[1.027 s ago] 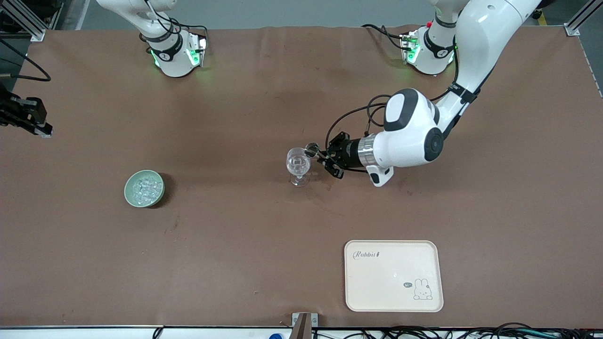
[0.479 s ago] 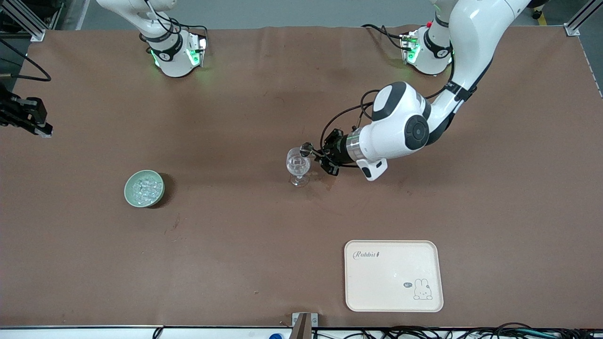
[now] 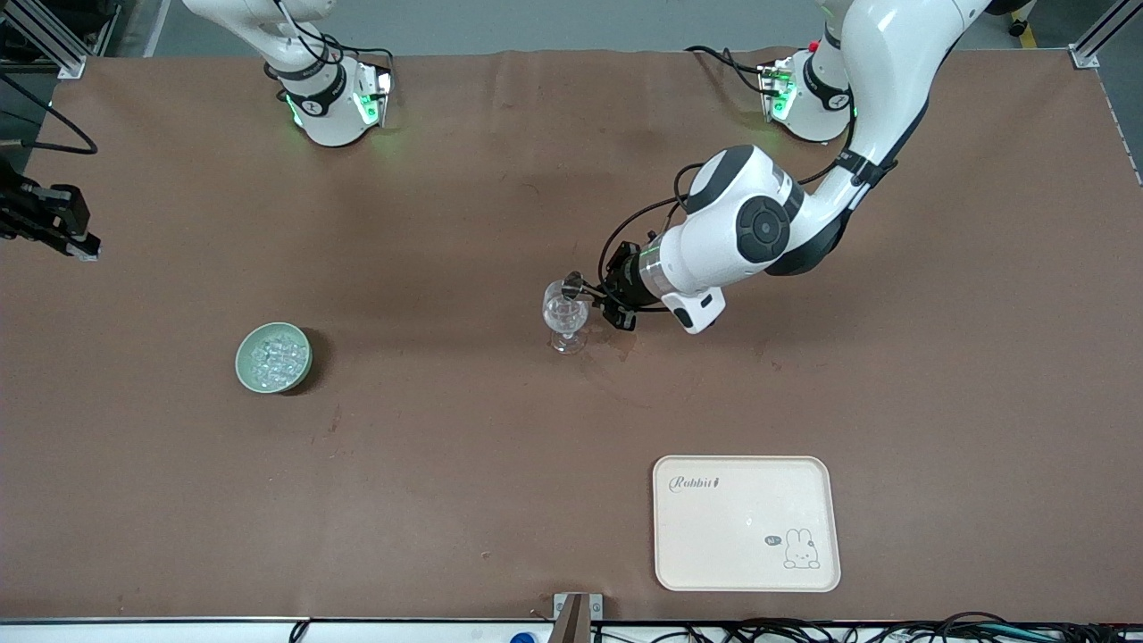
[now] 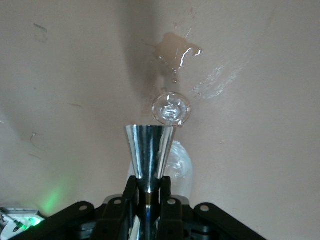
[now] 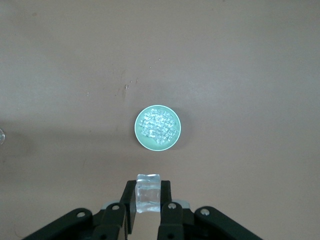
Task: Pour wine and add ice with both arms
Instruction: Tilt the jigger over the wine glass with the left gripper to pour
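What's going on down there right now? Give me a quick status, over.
Left gripper shut on metal cup, tipped over the glass. Right gripper shut on ice cube, above the bowl of ice. Nothing in the way.

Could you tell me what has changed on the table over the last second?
The left arm's wrist swung toward its base and rolled; the left gripper, still shut on the metal cup, kept it tipped at the wine glass's rim. The right gripper stays shut on an ice cube above the green bowl. Glass, bowl and tray have not moved.

Pale green bowl (image 3: 273,357), brown table (image 3: 429,464)
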{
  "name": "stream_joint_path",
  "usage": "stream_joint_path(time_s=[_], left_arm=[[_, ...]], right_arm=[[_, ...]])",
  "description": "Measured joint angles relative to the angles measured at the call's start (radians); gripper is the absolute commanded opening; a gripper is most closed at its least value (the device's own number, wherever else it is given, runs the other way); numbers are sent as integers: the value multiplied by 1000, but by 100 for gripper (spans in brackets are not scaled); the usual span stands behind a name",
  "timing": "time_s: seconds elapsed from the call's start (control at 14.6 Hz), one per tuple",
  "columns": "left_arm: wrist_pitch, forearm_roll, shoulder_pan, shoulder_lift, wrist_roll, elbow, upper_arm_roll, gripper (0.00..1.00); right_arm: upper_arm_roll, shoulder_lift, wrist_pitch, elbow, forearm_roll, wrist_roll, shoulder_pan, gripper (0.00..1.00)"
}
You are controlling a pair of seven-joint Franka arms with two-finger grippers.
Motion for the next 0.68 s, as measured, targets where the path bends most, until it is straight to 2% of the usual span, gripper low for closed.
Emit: stream_joint_path(time_s=[0.48,0.68], left_arm=[[-1,19,-16,0,-25,0,2,1],[-2,90,-24,0,-90,0,2,1]], right_arm=[[0,7,0,0,0,0,0,5],[0,7,-3,0,0,0,0,5]])
